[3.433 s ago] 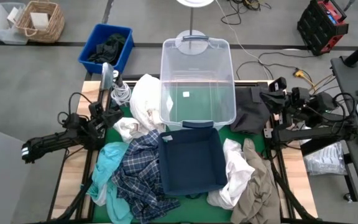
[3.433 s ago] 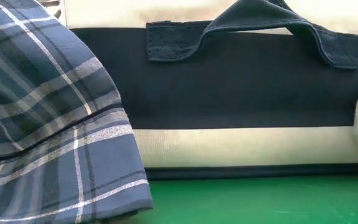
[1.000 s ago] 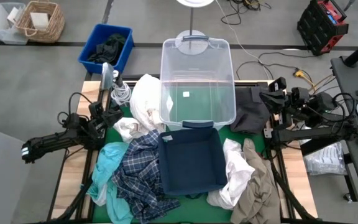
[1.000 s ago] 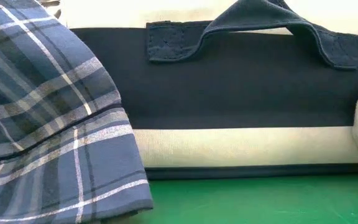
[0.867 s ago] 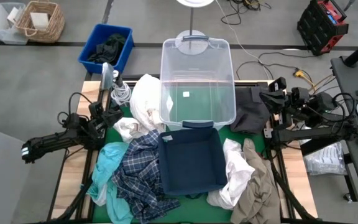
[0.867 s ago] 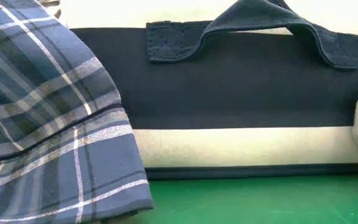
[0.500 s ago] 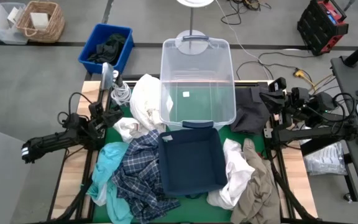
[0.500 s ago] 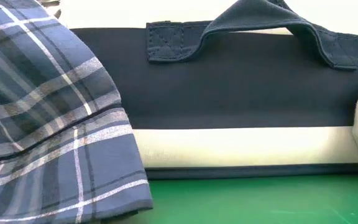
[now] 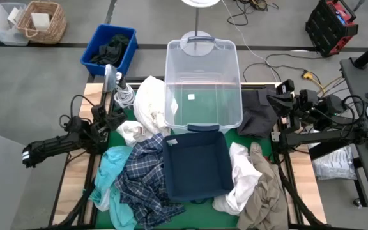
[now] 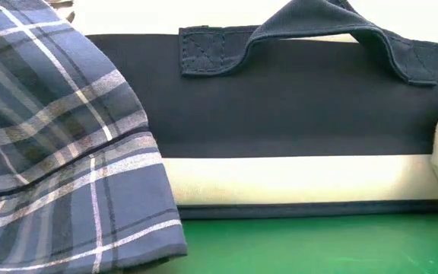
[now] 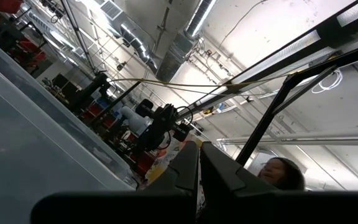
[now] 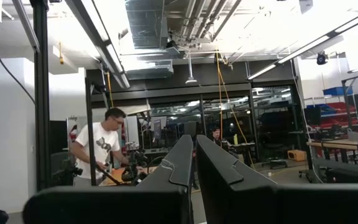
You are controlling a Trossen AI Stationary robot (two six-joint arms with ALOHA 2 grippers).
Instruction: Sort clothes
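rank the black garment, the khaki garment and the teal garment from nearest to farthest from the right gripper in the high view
From the right gripper:
1. Black garment, right beside it at the table's right edge.
2. Khaki garment, front right of the table.
3. Teal garment, far across on the left side.

No visible change across the high and low views: both arms sit parked at the table edges, clothes pile and navy box unmoved.
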